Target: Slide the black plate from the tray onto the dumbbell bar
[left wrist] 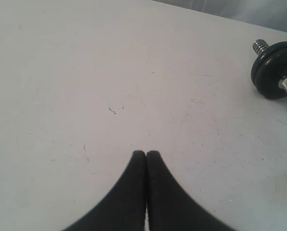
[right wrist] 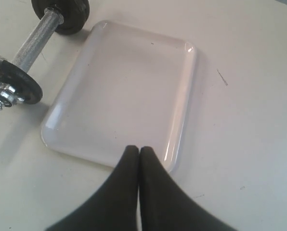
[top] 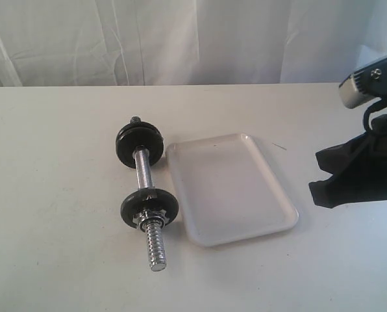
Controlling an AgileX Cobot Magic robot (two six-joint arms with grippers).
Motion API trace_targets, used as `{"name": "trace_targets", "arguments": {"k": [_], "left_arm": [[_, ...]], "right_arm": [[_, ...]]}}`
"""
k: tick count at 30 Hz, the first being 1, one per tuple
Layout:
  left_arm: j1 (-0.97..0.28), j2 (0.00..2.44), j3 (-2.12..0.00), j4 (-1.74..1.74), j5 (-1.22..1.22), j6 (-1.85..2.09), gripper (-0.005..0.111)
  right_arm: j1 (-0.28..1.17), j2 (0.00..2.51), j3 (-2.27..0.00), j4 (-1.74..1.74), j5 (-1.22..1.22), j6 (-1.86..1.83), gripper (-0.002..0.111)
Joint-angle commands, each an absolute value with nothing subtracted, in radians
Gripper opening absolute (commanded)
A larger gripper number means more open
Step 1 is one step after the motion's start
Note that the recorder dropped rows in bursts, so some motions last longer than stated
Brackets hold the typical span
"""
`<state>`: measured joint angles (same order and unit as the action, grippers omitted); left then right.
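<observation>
The white tray (top: 232, 188) lies in the middle of the table with nothing on it. To its left lies the dumbbell bar (top: 143, 170). The flat black plate (top: 148, 207) sits on the bar's near threaded end, with steel nuts against it. A thicker, rounded black disc (top: 139, 144) is on the far end. My right gripper (top: 323, 179) hovers to the right of the tray; in the right wrist view it (right wrist: 139, 149) is shut and empty over the tray's (right wrist: 129, 86) rim. My left gripper (left wrist: 146, 153) is shut and empty over bare table, away from the thicker disc (left wrist: 273, 70).
A white curtain hangs behind the table's far edge. Bare tabletop spreads left of the bar and in front of the tray. The right arm's silver and black body (top: 369, 84) sits at the right edge of the exterior view.
</observation>
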<state>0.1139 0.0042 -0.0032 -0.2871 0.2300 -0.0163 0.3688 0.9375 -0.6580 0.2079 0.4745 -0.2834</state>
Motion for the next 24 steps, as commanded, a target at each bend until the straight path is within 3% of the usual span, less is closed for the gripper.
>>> {"name": "trace_targets", "arguments": {"k": [1,6,16,24], "left_arm": [[0.118,0.000,0.000,-0.290,0.234,-0.023,0.000],[0.118,0.000,0.000,-0.288,0.234,-0.023,0.000],[0.118,0.000,0.000,-0.287,0.234,-0.023,0.000],[0.118,0.000,0.000,-0.282,0.234,-0.023,0.000]], "right_arm": [[0.368,0.930,-0.655,0.212,0.454,-0.288,0.000],[0.368,0.857,-0.600,0.102,0.395,-0.289,0.000],[0.343,0.534,-0.231,0.095,0.016,-0.221,0.000],[0.196,0.280,-0.095,0.100,0.095,-0.204,0.000]]}}
